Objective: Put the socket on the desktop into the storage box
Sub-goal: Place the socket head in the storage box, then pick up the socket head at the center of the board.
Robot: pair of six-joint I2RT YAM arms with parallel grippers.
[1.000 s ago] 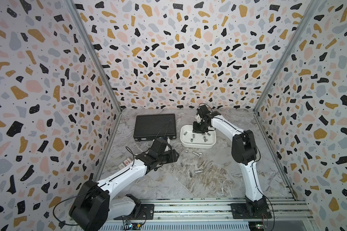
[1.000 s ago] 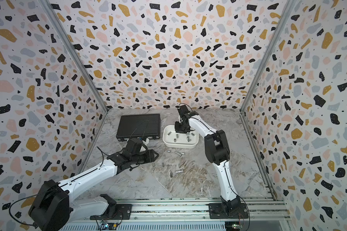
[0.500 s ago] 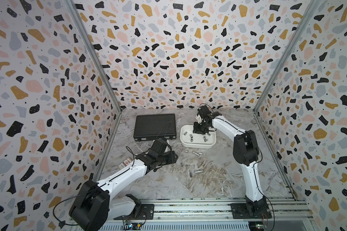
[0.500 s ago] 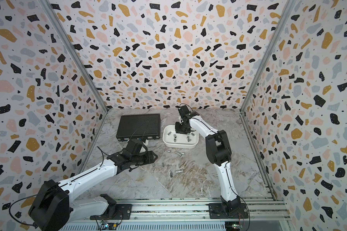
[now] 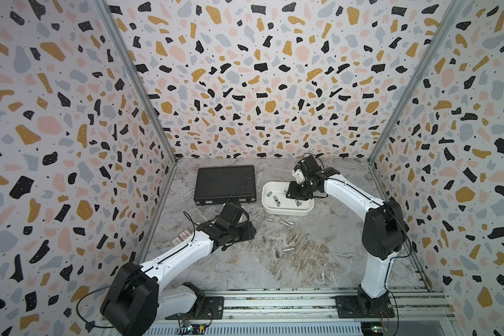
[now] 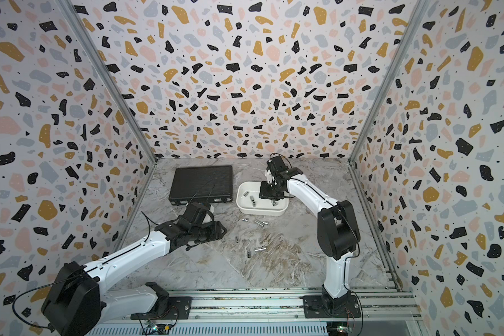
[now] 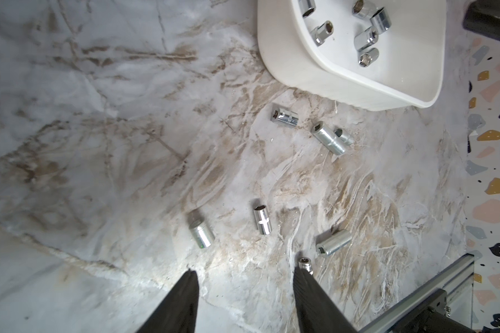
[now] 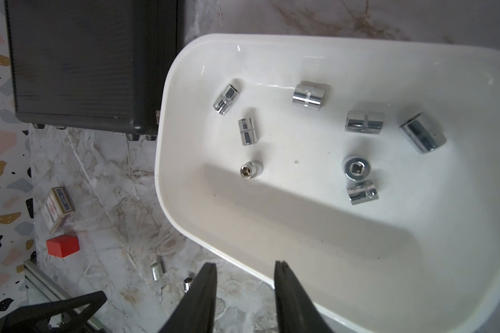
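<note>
Chrome sockets point(image 8: 309, 96) lie in the white storage box point(image 8: 300, 230) under the right hand point(image 8: 246, 263).
Both hands' fingers stand apart, empty; the left hand point(image 7: 246, 271) hovers over loose sockets point(image 7: 261, 220) on the surface point(image 7: 98, 144).

No writing is showing clearly enough to read.
A small cardboard carton point(image 8: 57, 208) lying on the counter point(image 8: 104, 178) is carrying a blue band with pale lettering and red script beneath it, but in the right wrist view both are blurring past reading. In a top view that carton point(image 5: 181, 236) is showing only a reddish smear on its face. One socket point(image 8: 246, 131) lying in the storage box point(image 8: 329, 245) is bearing stamped marks around its waist, too fine to make out.
</note>
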